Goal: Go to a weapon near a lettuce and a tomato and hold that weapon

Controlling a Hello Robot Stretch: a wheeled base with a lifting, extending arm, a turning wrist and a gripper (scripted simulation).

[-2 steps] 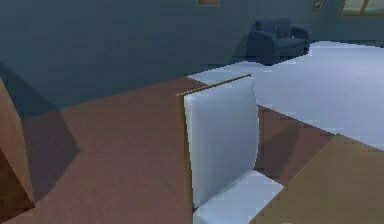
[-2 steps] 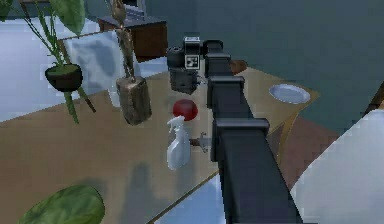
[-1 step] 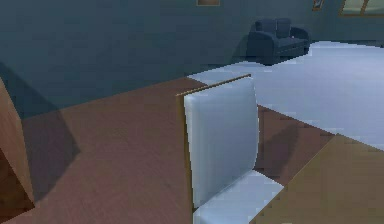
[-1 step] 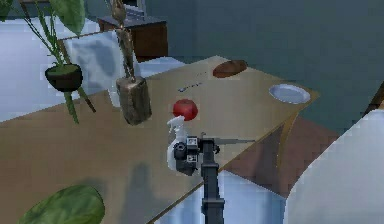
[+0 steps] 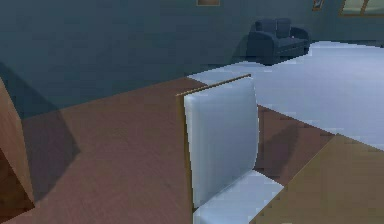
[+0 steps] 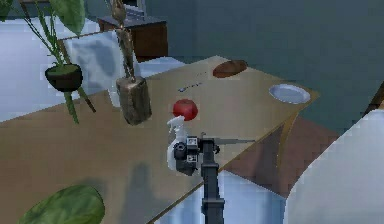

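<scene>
Wooden table [image 6: 60, 150]: your gripper [image 6: 172, 150] sits mid-frame near the red tomato [image 6: 184, 108], your landmark; whether it holds anything is unclear.

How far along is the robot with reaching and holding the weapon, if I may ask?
Done: the robot stands at the table with the red tomato. In hand: the gripper is out at the tabletop; I cannot tell whether it holds anything. Left: clearly holding the weapon.

Tomato [image 6: 184, 108]: red, round, resting on wooden table [image 6: 70, 150], near middle of top. Green leafy mass [image 6: 62, 205], lettuce-like: low at table's near edge, 7 o'clock from tomato, well apart.
</scene>
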